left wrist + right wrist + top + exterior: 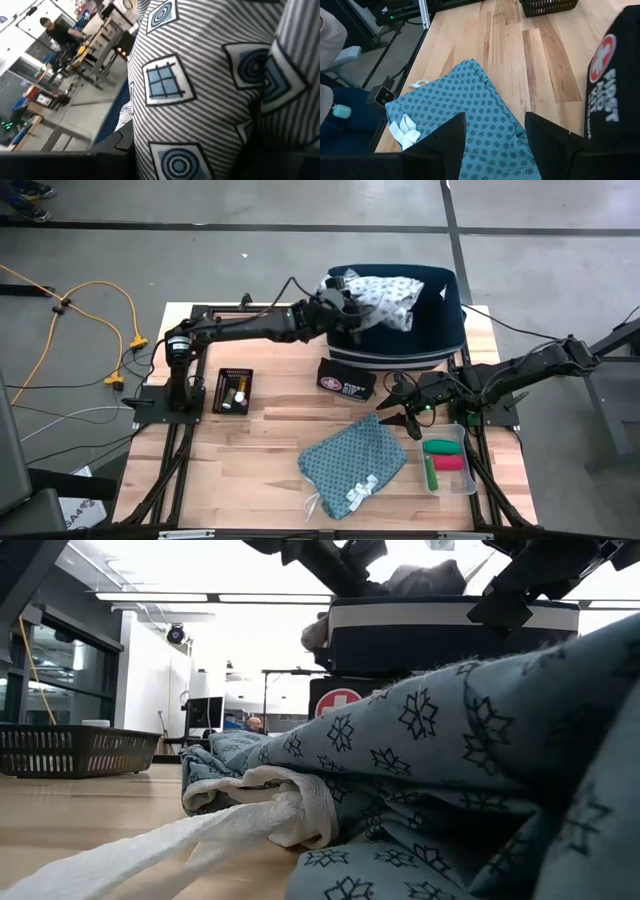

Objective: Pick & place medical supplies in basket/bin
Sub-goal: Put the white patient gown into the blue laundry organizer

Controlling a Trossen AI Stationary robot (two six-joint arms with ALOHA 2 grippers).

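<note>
wooden table under both arms. left gripper is clamped on the pale patterned cloth, which drapes over the dark bin. right gripper, fingers parted and empty, hovers well above the teal cloth with white ties, lying flat beside a clear tray.

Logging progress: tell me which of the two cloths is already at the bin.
The pale striped cloth, held by the left gripper over the navy bin; the teal cloth lies on the table.
</note>
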